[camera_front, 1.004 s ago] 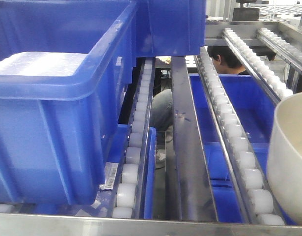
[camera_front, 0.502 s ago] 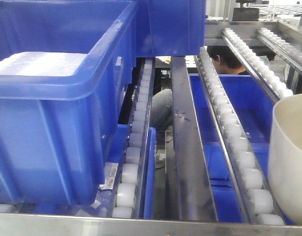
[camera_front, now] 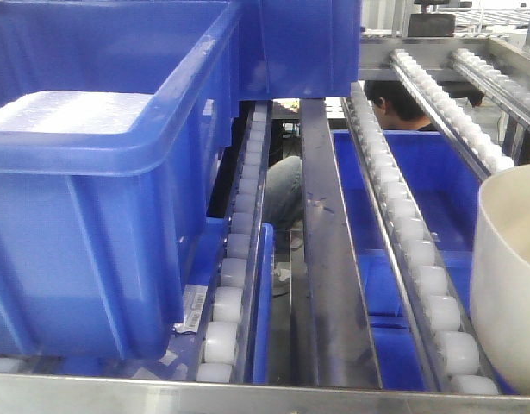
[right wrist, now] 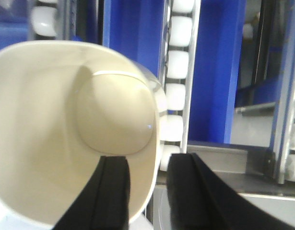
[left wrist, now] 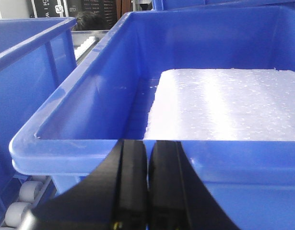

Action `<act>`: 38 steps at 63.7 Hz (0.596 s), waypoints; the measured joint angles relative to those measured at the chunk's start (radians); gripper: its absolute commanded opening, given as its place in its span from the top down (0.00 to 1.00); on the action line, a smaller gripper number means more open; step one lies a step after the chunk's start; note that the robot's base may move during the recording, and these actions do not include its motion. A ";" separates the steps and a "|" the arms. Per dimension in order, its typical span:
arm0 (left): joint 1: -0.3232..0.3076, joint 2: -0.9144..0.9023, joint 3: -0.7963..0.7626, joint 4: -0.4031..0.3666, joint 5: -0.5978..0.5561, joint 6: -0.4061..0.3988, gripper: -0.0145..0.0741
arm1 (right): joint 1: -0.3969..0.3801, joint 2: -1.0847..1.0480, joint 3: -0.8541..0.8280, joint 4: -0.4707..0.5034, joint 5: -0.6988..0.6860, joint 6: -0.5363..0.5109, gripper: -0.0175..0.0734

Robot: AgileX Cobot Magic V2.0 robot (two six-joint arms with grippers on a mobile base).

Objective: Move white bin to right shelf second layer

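Observation:
The white bin (camera_front: 510, 285) stands at the right edge of the front view, on the roller rails of the right shelf second layer (camera_front: 413, 250). In the right wrist view I look into its mouth down to its rounded base (right wrist: 113, 115). My right gripper (right wrist: 147, 160) is open and straddles the bin's near wall: one finger (right wrist: 113, 191) is inside, the other (right wrist: 185, 187) outside with a small gap to the rim. My left gripper (left wrist: 148, 143) is shut on nothing, just before the rim of a blue crate (left wrist: 113, 96). Neither gripper shows in the front view.
The large blue crate (camera_front: 92, 216) fills the left of the level and holds a white foam sheet (left wrist: 224, 105). Another blue crate (camera_front: 437, 181) lies on the level below. A steel front lip (camera_front: 247, 397) edges the rollers. A person (camera_front: 402, 103) crouches behind the rack.
The white bin has shifted slightly left and its rim has dropped a little and levelled. The blue crates have not moved.

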 measured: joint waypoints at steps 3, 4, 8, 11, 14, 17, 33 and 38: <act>0.000 0.000 0.000 0.000 0.000 0.000 0.74 | 0.000 -0.050 0.000 0.000 0.000 0.000 0.56; 0.000 0.000 0.000 0.000 0.000 0.000 0.74 | 0.000 -0.065 0.000 0.000 -0.002 0.000 0.57; 0.000 0.000 0.000 0.000 0.000 0.000 0.74 | 0.000 -0.135 0.000 0.000 -0.003 0.000 0.62; 0.000 0.000 0.000 0.000 0.000 0.000 0.74 | 0.000 -0.195 0.000 0.000 -0.006 0.000 0.64; 0.000 0.000 0.000 0.000 0.000 0.000 0.74 | 0.000 -0.255 0.000 0.000 -0.006 0.000 0.66; 0.000 0.000 0.000 0.000 0.000 0.000 0.74 | 0.000 -0.314 0.000 0.000 0.002 0.000 0.67; 0.000 0.000 0.000 0.000 0.000 0.000 0.74 | 0.000 -0.612 0.038 0.000 0.028 0.000 0.73; 0.000 0.000 0.000 0.000 0.000 0.000 0.74 | 0.000 -0.696 0.085 0.002 0.036 0.000 0.75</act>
